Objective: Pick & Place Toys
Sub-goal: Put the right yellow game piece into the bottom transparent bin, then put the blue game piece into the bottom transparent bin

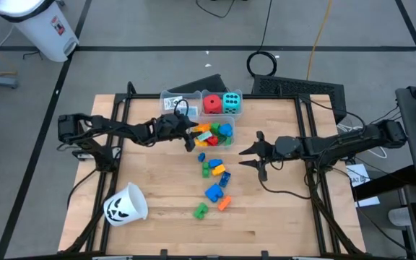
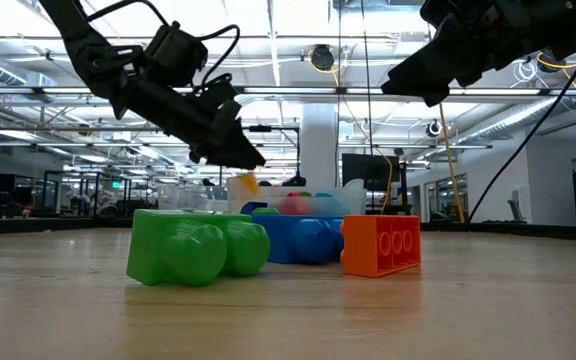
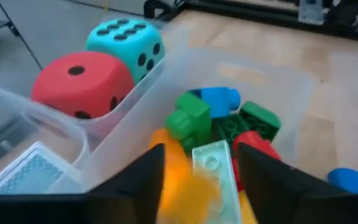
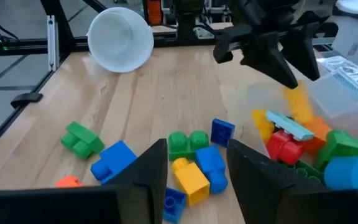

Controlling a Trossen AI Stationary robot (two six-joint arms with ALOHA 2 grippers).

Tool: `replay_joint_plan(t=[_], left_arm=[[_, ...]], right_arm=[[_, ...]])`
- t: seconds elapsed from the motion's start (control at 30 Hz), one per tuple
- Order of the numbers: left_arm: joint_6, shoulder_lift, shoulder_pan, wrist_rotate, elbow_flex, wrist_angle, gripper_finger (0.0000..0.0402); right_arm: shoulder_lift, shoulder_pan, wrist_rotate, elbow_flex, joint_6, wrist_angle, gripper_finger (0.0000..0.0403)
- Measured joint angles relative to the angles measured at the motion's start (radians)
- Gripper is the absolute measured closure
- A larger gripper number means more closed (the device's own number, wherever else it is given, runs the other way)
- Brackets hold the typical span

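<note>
My left gripper point(image 1: 191, 139) hovers open over the near clear bin point(image 1: 230, 139) of mixed blocks. A blurred orange block point(image 4: 298, 102) is just under its fingertips, above the pile; in the left wrist view this orange block point(image 3: 179, 180) shows between the fingers. A red die point(image 3: 82, 84) and a cyan die point(image 3: 126, 40) sit in the far bin compartment, with white cards point(image 3: 33, 171) in the compartment beside them. Loose blocks point(image 1: 214, 172) lie on the table at its middle. My right gripper point(image 1: 255, 155) is open above the table, right of them, with nothing between its fingers. My left gripper: its fingers stand wider than the orange block point(image 3: 178, 168), which shows blurred between and below their tips, over the bin. I cannot tell whether either finger touches it.
A white cup point(image 1: 125, 204) with a black pumpkin face lies on its side at the near left. A green block point(image 2: 193, 248), a blue one point(image 2: 303, 240) and an orange one point(image 2: 380, 245) lie nearest the front edge. Bare wood lies at the left and near right.
</note>
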Motion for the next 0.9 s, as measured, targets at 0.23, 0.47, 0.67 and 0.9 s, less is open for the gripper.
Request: replay_joint_plan(t=[0.23,0.47,0.67,0.9], left_arm=[[0.003,0.0,-0.02,0.0,0.0,0.015,0.0088],[-0.002,0.0,-0.026,0.0,0.0,0.016,0.0051],[-0.072,0.0,-0.025,-0.001,0.0,0.017,0.0052],[-0.1,0.0,-0.026,-0.001,0.0,0.017,0.0057]], right_arm=[[0.068,0.015,-0.103,0.0,-0.007,0.031,0.0243],[0.335,0.093,-0.139,0.013,-0.1,0.191,0.0183],[0.529,0.077,-0.181,0.111,-0.162,0.132,0.0167],[0.61,0.05,-0.183,0.149,-0.164,0.013,0.0191]])
